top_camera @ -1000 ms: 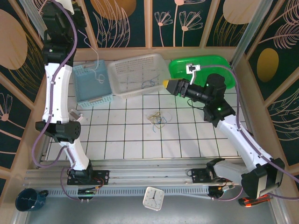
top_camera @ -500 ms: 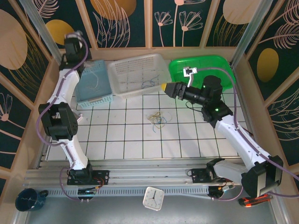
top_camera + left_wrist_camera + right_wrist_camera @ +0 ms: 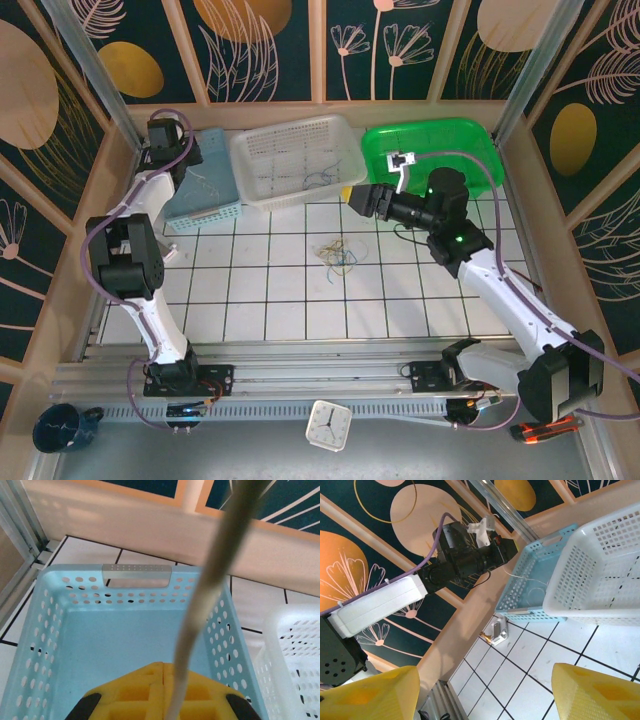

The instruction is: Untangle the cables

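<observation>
Pale thin wire (image 3: pixel 215 580), pinched in the pressed-together left gripper (image 3: pixel 164 667), now hangs low over the far-left light-blue perforated plastic basket (image 3: pixel 136 575), down from high, so one strand looks freed; the tangled cable clump (image 3: pixel 338 255) stays at the middle of the white tiled table (image 3: pixel 240 300), right gripper (image 3: pixel 485 690) spread.

Closed left tool (image 3: pixel 162 682) over the blue basket (image 3: pixel 75 645), tan cable (image 3: pixel 215 580) between its pads, white basket (image 3: pixel 295 670) beside

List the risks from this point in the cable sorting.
1. The left gripper is shut on a pale cable over the blue basket. The strand runs up out of the left wrist view, so on release part of it may drape over the rim.
2. The clump on the tiles looks interlaced, so the open right gripper may lift several wires at once.
</observation>
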`<state>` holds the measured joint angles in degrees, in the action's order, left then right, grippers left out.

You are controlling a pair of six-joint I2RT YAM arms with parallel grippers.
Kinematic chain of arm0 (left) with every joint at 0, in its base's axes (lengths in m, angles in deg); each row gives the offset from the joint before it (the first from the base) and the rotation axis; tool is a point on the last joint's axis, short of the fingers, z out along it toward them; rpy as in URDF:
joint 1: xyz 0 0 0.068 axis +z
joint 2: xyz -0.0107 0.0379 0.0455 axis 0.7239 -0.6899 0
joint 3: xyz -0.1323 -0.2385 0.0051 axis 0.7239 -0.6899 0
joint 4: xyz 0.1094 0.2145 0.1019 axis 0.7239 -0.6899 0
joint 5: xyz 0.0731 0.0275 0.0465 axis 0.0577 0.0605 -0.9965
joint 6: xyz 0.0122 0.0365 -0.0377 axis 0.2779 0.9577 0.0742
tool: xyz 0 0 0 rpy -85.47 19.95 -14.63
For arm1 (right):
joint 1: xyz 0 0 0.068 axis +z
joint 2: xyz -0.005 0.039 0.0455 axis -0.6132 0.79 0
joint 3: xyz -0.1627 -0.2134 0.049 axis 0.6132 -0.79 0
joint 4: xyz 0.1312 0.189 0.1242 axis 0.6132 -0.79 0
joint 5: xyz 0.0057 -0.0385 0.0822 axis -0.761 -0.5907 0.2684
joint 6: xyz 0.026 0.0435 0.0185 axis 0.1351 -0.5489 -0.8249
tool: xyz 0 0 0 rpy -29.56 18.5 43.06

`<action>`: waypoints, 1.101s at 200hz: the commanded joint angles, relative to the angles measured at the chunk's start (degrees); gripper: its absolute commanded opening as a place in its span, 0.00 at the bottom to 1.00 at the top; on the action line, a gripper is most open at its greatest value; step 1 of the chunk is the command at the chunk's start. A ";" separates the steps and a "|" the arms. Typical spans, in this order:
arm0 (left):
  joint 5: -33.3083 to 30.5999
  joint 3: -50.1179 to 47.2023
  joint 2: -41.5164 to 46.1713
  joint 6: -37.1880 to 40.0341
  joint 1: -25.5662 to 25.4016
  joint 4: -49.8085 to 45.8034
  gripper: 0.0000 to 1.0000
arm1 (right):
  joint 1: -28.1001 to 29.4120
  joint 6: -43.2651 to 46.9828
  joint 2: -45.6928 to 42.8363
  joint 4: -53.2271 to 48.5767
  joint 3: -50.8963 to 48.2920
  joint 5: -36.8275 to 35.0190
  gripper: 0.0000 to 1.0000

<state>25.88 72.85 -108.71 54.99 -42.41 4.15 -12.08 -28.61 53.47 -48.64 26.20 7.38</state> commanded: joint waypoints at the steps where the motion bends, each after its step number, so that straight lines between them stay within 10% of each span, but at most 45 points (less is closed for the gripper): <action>1: 1.32 2.19 -3.86 -1.09 -0.01 -1.41 0.02 | 0.69 0.80 -1.34 1.14 -0.66 -1.34 0.70; 67: 0.00 9.33 -7.47 -0.70 -0.01 -7.61 0.98 | 0.98 1.33 -2.71 -0.45 -0.33 -2.44 0.70; 220: 11.05 2.22 5.80 -5.80 -0.07 -5.13 0.99 | 2.00 2.50 -3.17 -3.24 -2.92 -7.45 0.70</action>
<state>30.89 79.36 -107.53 52.54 -42.41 -3.52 -10.60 -28.15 51.15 -50.15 25.22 2.75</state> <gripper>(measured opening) 0.988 0.702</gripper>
